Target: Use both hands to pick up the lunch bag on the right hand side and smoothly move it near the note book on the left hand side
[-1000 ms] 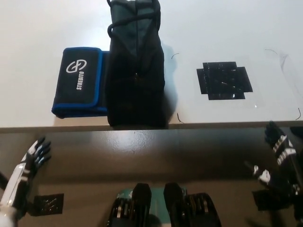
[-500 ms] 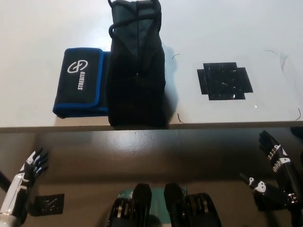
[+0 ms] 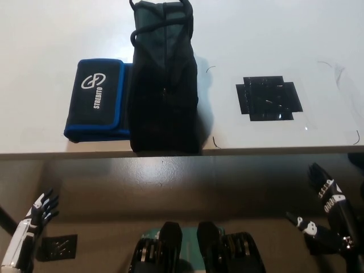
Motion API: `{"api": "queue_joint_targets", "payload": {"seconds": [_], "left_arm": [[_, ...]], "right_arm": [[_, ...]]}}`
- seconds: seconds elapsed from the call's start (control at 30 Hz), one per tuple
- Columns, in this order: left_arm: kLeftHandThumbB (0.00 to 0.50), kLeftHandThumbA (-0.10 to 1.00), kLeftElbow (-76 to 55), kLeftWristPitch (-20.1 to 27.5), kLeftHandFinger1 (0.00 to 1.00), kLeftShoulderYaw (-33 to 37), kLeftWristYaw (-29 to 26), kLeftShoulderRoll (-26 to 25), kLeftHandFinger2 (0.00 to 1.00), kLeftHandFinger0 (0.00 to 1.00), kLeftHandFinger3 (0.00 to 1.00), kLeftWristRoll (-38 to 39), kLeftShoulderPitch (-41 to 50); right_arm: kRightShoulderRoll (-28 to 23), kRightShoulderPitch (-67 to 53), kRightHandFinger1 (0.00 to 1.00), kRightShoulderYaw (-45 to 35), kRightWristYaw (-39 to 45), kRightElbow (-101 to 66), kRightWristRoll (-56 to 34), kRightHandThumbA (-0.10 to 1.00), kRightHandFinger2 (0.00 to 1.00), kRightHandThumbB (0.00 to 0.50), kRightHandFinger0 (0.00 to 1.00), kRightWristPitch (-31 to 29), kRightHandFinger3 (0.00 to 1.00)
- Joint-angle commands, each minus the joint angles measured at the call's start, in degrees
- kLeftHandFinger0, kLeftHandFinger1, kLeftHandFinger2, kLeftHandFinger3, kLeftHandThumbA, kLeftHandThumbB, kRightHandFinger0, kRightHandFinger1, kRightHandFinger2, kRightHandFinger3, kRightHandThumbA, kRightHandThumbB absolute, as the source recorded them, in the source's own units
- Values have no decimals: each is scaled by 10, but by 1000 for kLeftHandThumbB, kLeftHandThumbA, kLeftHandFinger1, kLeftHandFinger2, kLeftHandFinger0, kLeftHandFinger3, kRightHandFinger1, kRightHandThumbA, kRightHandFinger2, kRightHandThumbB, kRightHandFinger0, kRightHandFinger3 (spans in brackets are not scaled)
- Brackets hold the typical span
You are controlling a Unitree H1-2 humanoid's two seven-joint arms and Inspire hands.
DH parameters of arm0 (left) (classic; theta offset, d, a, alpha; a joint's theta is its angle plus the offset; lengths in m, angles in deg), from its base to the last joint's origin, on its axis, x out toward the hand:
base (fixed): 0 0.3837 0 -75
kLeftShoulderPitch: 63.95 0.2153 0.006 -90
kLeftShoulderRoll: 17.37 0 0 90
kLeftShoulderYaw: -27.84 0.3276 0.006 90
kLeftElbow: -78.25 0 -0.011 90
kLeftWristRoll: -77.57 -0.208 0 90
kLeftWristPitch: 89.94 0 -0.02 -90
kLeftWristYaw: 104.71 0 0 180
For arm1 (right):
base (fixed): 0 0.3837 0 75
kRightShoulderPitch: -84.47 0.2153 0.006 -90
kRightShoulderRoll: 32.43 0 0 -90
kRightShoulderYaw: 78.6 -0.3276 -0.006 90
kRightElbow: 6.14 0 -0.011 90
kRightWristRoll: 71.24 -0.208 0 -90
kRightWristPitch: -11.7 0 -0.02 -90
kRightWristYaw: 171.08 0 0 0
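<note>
Seemingly done: lunch bag point(image 3: 164, 85) sits touching notebook point(image 3: 95, 99) at desk point(image 3: 273, 34) upper centre; left robot hand point(image 3: 41, 207) & right robot hand point(image 3: 321, 213) low, fingers spread, empty.

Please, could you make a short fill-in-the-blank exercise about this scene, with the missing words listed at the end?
1. The black lunch bag stands directly beside the blue-edged notebook, on its ____ side in the picture.
2. The black tape patch on the white table has ____ standing on it.
3. The white left hand and the black right hand are both ____ the table's front edge in the picture, holding nothing.

Missing words: right; nothing; below
</note>
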Motion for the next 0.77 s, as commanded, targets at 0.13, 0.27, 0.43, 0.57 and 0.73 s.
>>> {"api": "queue_joint_targets", "payload": {"seconds": [0.13, 0.27, 0.43, 0.57, 0.73], "left_arm": [[186, 1000, -10, 17, 1000, 1, 3, -18, 1000, 1000, 1000, 3, -13], [182, 1000, -9, 20, 1000, 1, 4, -21, 1000, 1000, 1000, 3, -13], [177, 1000, -5, 23, 1000, 3, 5, -22, 1000, 1000, 1000, -1, -19], [167, 1000, -3, 24, 1000, 4, 5, -23, 1000, 1000, 1000, -3, -21], [172, 1000, 0, 24, 1000, 5, 6, -24, 1000, 1000, 1000, -2, -23]], "right_arm": [[8, 27, 1000, -6, 9, 0, -42, 1000, 1000, 243, 1000, -16, 1000], [10, 24, 1000, -5, 8, -2, -41, 1000, 1000, 227, 1000, -17, 1000], [7, 27, 1000, -6, 6, -2, -40, 1000, 1000, 242, 1000, -15, 1000], [6, 30, 1000, -6, 7, 0, -41, 1000, 1000, 239, 1000, -18, 1000], [7, 30, 1000, -6, 9, 2, -49, 1000, 1000, 237, 1000, -17, 1000]]}}
